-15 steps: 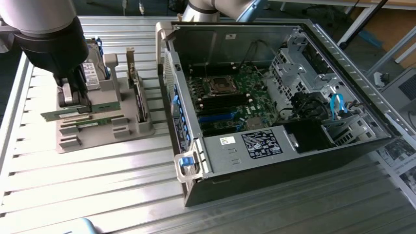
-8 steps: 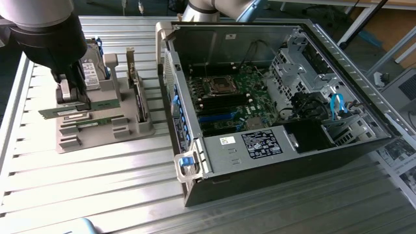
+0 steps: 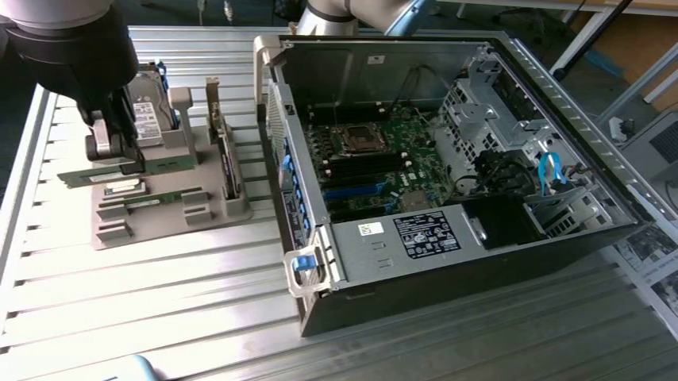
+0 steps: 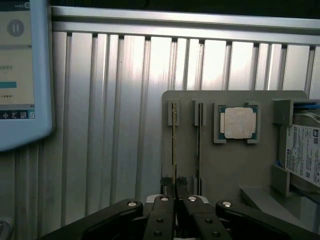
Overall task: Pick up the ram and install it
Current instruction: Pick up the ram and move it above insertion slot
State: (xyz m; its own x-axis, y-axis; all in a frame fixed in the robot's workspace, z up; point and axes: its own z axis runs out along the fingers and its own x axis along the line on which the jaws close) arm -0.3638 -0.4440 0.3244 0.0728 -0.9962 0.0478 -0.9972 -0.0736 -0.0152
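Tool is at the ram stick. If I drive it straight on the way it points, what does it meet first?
The tool is shut on the ram, pointing at the grey holder. Straight on, that holder probably comes first; the gap left is hard to judge.

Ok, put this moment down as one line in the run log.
phase: lift | hand: shut on ram | ram: in the air above grey holder | computer case: open

Thin green circuit-board ram stick (image 4: pixel 174 145), held on edge above the grey plastic holder block (image 4: pixel 225 170).
It hangs from the gripper, straight and narrow, lifted clear of the block's slots. One end is pinched between the closed fingers of the gripper (image 4: pixel 174 186).
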